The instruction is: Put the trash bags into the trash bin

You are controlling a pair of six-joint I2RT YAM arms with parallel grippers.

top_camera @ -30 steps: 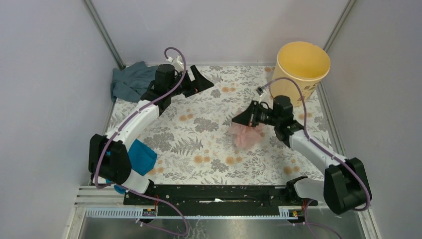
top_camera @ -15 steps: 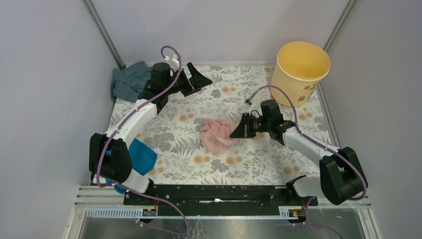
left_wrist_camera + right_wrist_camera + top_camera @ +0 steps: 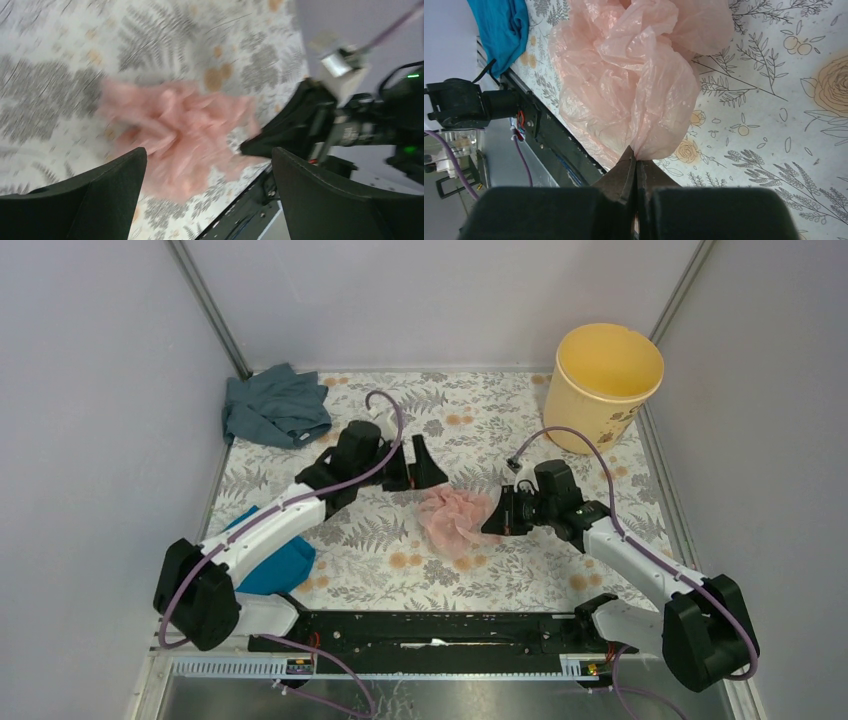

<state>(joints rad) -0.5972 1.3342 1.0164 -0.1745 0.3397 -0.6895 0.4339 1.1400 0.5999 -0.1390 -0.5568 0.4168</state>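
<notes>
The bin [image 3: 582, 422] stands upright at the counter's [image 3: 480, 430] far right corner. The bag [image 3: 452, 520] lies bunched mid-counter, well apart from it. The right hand [image 3: 491, 515] is clamped on the bag's edge. The left hand [image 3: 412, 465] hovers just beside the bag, fingers wide apart.

The left arm [image 3: 262, 530] and the right arm [image 3: 632, 552] look alike: white tube-like links between chunky black joint housings, mounted on a black base rail [image 3: 430, 628]. A thin purple cable [image 3: 566, 428] trails along each. The fingers [image 3: 95, 200] are matte black wedges. A small green light [image 3: 410, 149] glows on the right arm's housing.
</notes>
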